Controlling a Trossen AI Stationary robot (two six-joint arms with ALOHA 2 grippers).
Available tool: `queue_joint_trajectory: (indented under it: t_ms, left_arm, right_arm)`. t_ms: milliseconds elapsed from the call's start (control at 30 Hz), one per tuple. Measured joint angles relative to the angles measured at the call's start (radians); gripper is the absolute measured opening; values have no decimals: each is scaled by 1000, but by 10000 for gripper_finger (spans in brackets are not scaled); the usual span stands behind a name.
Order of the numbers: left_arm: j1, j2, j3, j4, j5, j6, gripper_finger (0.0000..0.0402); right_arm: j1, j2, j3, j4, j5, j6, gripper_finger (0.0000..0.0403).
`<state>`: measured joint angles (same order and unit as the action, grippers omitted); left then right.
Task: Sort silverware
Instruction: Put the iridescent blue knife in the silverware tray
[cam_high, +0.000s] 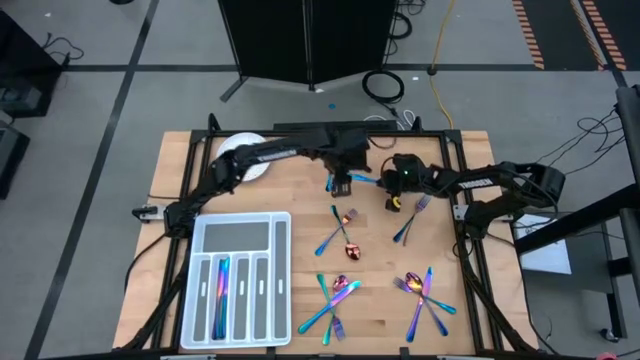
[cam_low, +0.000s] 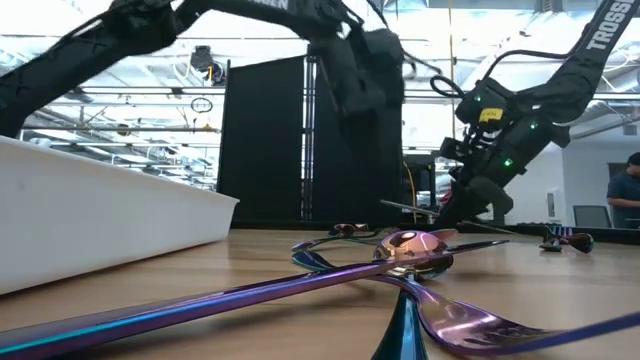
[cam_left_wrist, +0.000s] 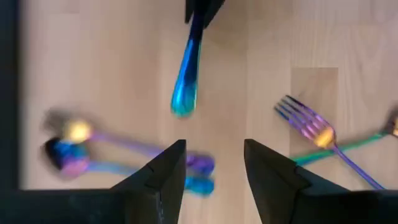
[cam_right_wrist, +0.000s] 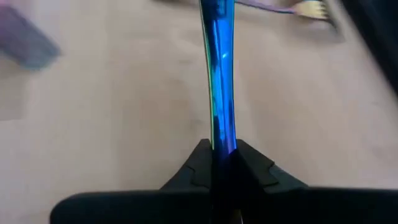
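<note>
Right gripper (cam_right_wrist: 217, 163), upper centre-right in the high view, clamped on a blue utensil (cam_right_wrist: 219, 74) held above the table. Left gripper (cam_left_wrist: 214, 163), just left of it at upper centre, jaws apart, holding nothing. No handover yet. Tray (cam_high: 200, 312) at lower left holds two or so pieces in its long slots. About ten silverware pieces (cam_high: 338, 297) lie loose on the wood at centre and lower right. Judgement: early, most sorting left.
</note>
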<state>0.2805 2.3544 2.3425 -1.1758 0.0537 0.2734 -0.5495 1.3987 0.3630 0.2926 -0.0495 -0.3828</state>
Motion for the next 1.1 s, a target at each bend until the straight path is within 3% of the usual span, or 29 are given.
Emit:
queue_joint_trajectory:
  t_ms: [333, 567, 667, 800, 967, 1100]
  left_arm:
    - [0, -288, 0, -379, -4, -193, 164]
    - [-99, -592, -131, -359, -13, -437, 164]
    - [-196, -716, -244, -303, -86, -575, 164]
    - [-358, -863, -451, -196, -230, -712, 164]
    - [-552, -1007, -800, -19, -393, -884, 164]
    - [-656, -1079, -1100, 238, -439, -990, 164]
  right_arm:
    - [-2, -13, 0, 209, 123, -169, 16]
    - [92, -117, 24, 262, 138, -350, 16]
    - [169, -177, 86, 206, 142, -424, 17]
    - [320, -213, 207, 73, 236, -531, 17]
    - [515, -186, 362, -67, 378, -616, 17]
    - [636, -136, 441, -146, 483, -650, 17]
